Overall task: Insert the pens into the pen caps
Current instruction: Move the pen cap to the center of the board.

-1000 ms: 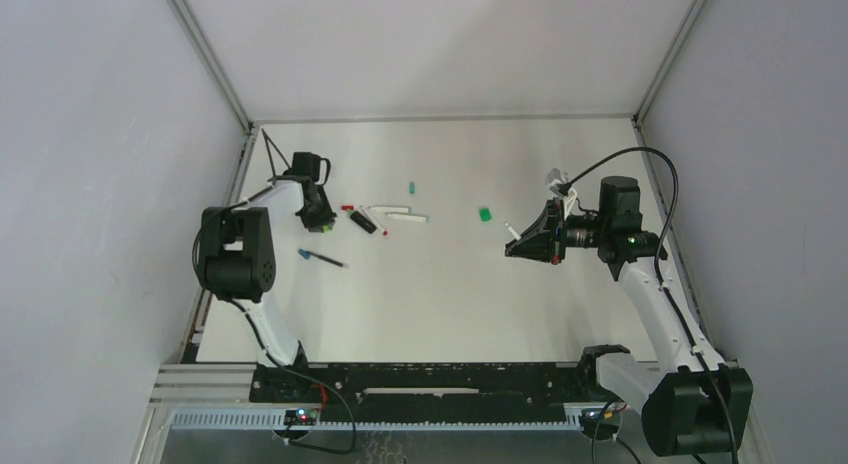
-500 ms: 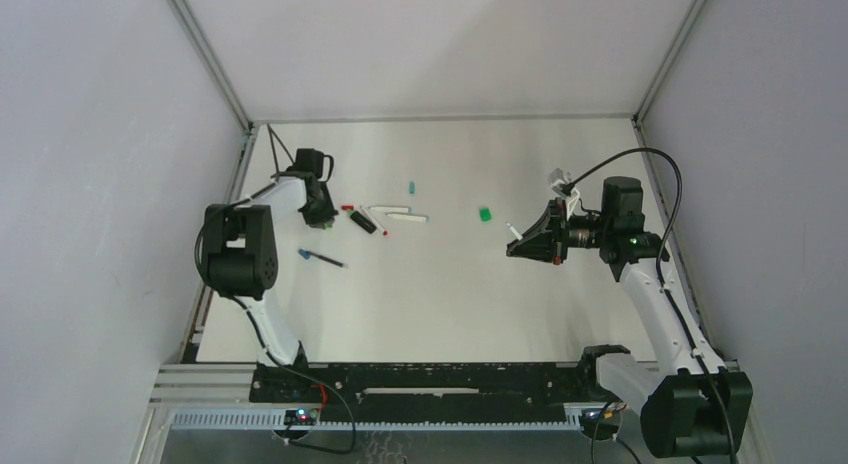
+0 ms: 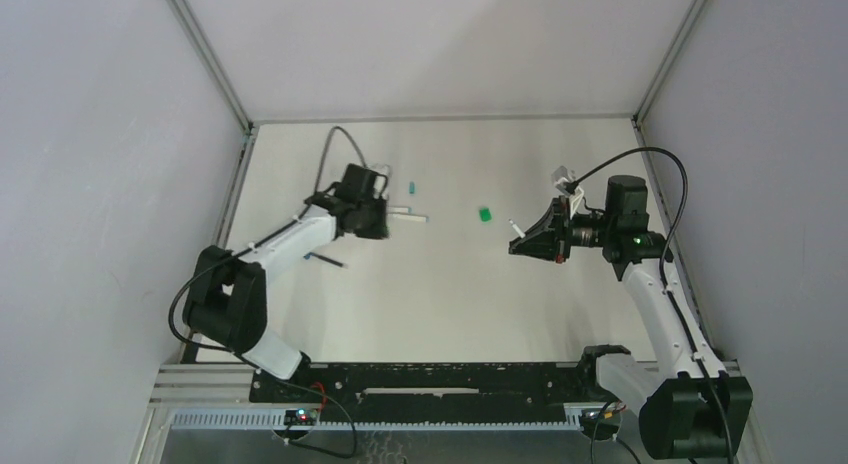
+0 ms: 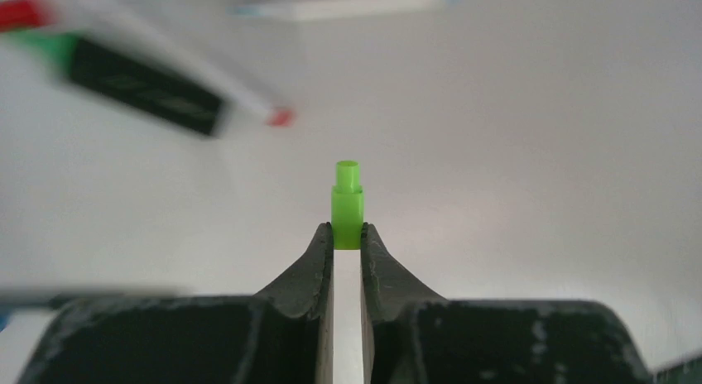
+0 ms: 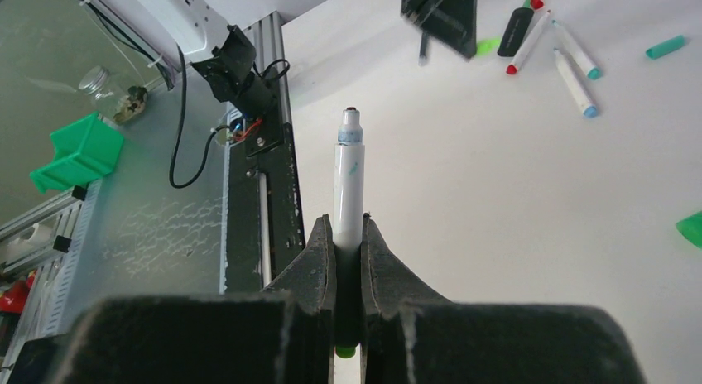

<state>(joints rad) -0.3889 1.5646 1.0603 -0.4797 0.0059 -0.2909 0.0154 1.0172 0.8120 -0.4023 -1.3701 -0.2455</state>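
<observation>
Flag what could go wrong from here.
1. The left end effector pinches the green cap only by its lower end; a push from the pen could pivot it loose.
2. The white pen sticks far out of the right end effector, so it may tilt on contact.
3. The black marker lies near the left end effector and could get knocked.

green cap (image 4: 348,206) pinched, white pen (image 5: 348,189) clamped
</observation>
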